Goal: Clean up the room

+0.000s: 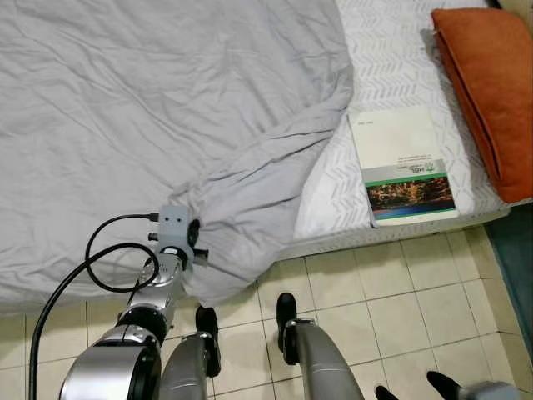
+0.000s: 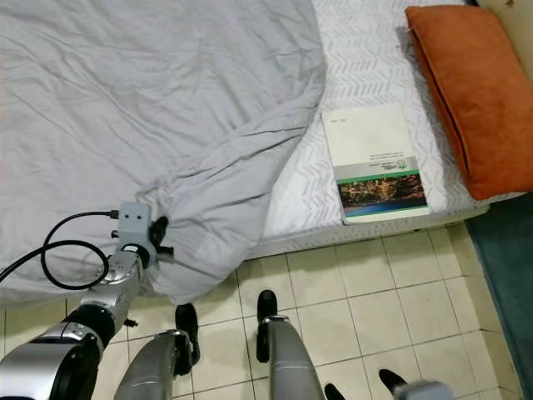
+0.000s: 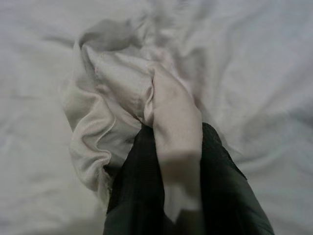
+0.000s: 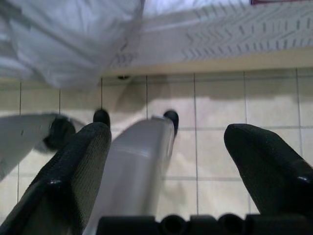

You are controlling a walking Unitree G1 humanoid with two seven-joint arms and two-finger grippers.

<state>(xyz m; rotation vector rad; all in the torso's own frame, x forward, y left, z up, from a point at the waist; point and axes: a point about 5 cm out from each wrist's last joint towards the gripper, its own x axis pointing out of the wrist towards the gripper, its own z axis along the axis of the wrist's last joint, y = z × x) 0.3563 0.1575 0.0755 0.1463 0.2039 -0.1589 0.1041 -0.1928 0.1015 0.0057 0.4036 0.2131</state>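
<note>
A wrinkled grey blanket [image 1: 158,108] covers most of the bed, and one corner hangs over the front edge toward the floor. My left gripper [image 3: 176,161] is shut on a fold of that corner; the fold [image 3: 171,112] is pinched between the two black fingers [image 3: 132,191]. In the eye views the left wrist [image 1: 176,233] sits at the bed's front edge, its fingers buried in the cloth. My right gripper [image 4: 168,161] hangs low at my right side with its fingers wide apart and nothing between them, over the tiled floor.
A white book [image 1: 402,162] with a green and dark cover lies on the patterned sheet [image 1: 391,58] near the front edge. An orange pillow [image 1: 491,92] lies at the far right. Beige floor tiles [image 1: 391,308] run before the bed, with a teal rug [image 1: 516,267] at right.
</note>
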